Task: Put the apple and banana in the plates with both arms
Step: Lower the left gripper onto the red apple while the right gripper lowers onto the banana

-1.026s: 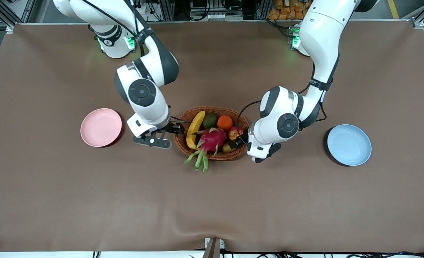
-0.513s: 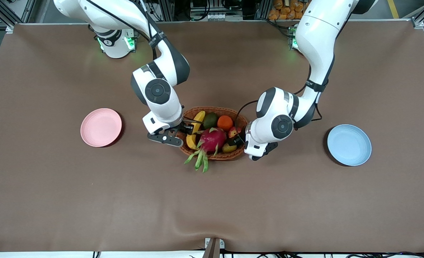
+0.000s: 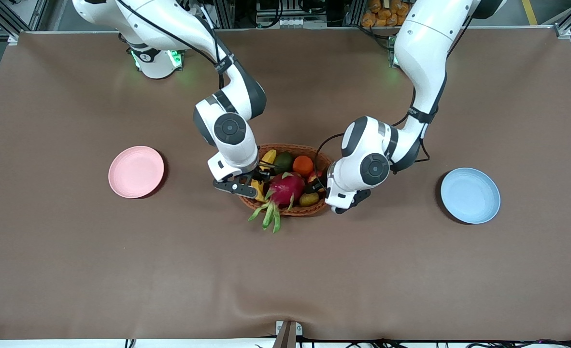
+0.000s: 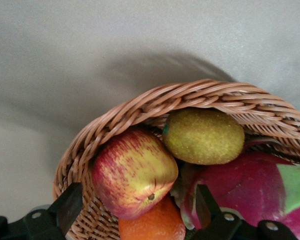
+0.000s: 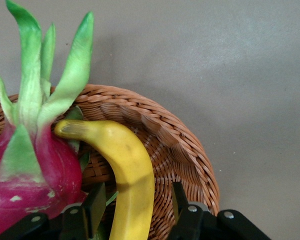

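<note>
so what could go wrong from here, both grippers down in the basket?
1. The banana lies against the dragon fruit, between the right gripper fingers; lifting may drag that fruit along or tip the basket.
2. The apple is wedged between the basket rim, an orange and a kiwi. The open left gripper might clip the wicker or pinch the orange too.
3. A slip leaves both plates empty, pink plate and blue plate.

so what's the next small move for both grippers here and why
Probably close both grippers: the right gripper straddles the long yellow banana and the open left gripper brackets the small red-yellow apple, both fruits lying in the oval wicker basket.
</note>
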Action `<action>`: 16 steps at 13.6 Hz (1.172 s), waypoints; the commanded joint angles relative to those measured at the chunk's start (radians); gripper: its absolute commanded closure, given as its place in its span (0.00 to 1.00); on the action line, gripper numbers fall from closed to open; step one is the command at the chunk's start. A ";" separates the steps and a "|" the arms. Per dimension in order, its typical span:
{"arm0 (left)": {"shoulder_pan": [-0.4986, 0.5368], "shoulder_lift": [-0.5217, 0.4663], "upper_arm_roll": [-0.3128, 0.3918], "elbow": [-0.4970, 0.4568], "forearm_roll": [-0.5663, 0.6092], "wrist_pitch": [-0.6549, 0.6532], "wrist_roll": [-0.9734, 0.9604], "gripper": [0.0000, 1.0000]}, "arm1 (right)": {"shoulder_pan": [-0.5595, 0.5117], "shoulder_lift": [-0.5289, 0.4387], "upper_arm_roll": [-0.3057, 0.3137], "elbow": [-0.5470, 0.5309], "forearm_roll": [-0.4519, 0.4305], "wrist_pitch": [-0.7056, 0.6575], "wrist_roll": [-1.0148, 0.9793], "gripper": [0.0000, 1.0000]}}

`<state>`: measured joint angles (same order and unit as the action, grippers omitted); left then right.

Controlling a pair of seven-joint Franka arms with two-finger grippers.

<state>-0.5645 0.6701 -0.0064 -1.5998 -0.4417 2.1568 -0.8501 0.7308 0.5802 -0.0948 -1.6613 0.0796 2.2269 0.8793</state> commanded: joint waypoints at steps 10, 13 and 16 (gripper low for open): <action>-0.028 0.034 0.010 0.015 -0.005 0.018 0.005 0.04 | 0.039 0.050 -0.010 -0.005 0.022 0.059 0.052 0.39; -0.026 0.034 0.010 0.015 -0.005 0.018 0.006 0.15 | 0.048 0.061 -0.010 -0.005 0.022 0.062 0.053 0.39; -0.026 0.033 0.010 0.015 0.006 0.018 0.008 0.30 | 0.048 0.070 -0.010 -0.005 0.022 0.083 0.053 0.39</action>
<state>-0.5801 0.6896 -0.0047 -1.5993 -0.4411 2.1657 -0.8483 0.7639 0.6352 -0.0948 -1.6709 0.0799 2.2889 0.9219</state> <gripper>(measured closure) 0.181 0.392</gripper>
